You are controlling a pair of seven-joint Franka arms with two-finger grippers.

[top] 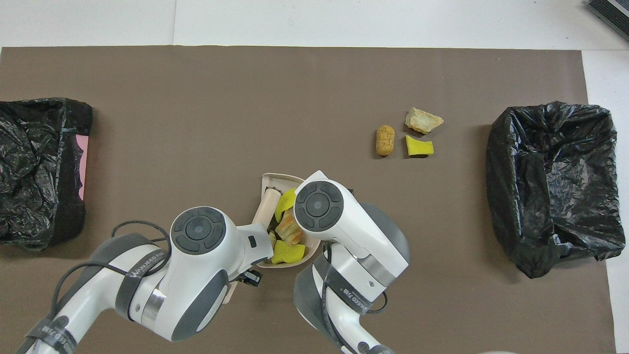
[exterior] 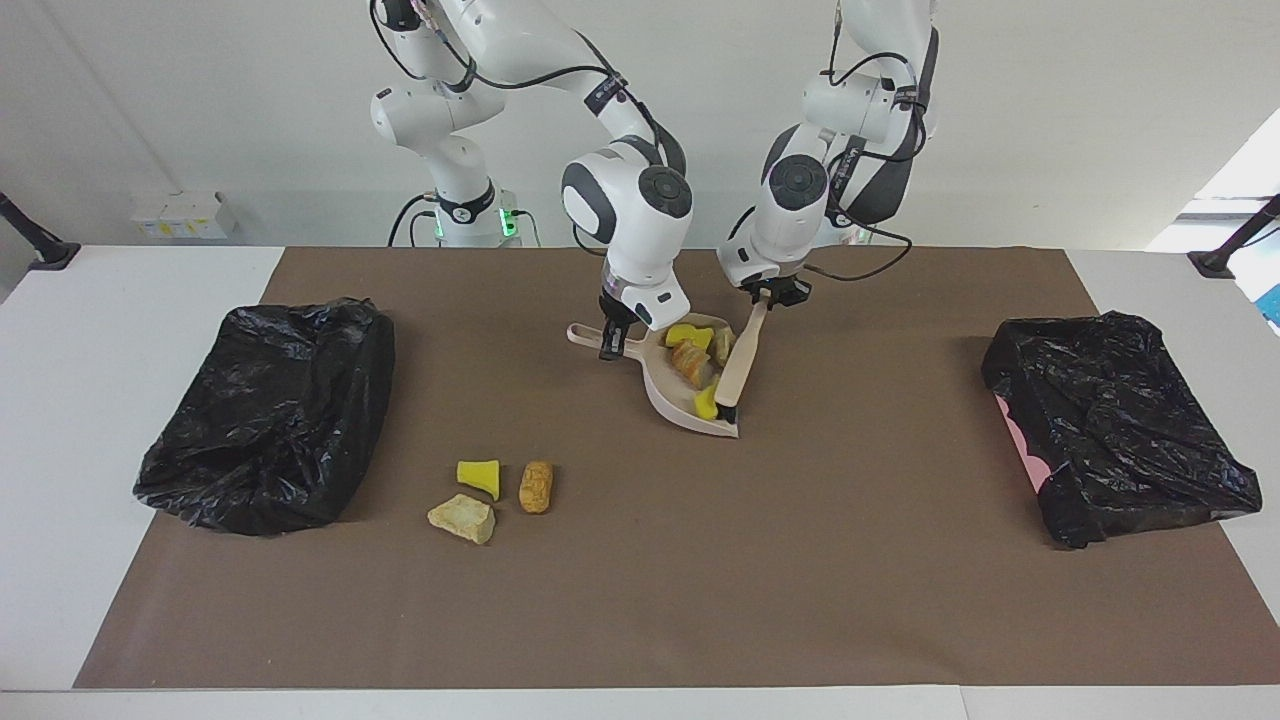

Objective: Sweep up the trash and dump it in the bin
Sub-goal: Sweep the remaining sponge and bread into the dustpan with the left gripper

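Beginning at nine o'clock of the facing view with a black-bagged bin [exterior: 265,415], its mouth slumped. Next, at seven o'clock from the dustpan and well apart from it, three loose pieces of trash: yellow sponge chunk [exterior: 479,475], tan lump [exterior: 462,518], brown bread-like lump [exterior: 536,487]. At the mat's centre, right gripper [exterior: 612,348] clenched on the handle of the beige dustpan [exterior: 664,398], with four more scraps [exterior: 690,362] lying inside. At three o'clock of those, left gripper [exterior: 768,297] clamped on the brush [exterior: 742,362], bristles down at the pan's lip. At three o'clock of the view, a second bagged bin [exterior: 1115,430]. Likely to strand the three loose pieces if carried off now; likely to spill if tipped lip-down on the way; likely to lose the yellow scrap at the lip once the brush is drawn back; liable to snag on a limp bag rim.
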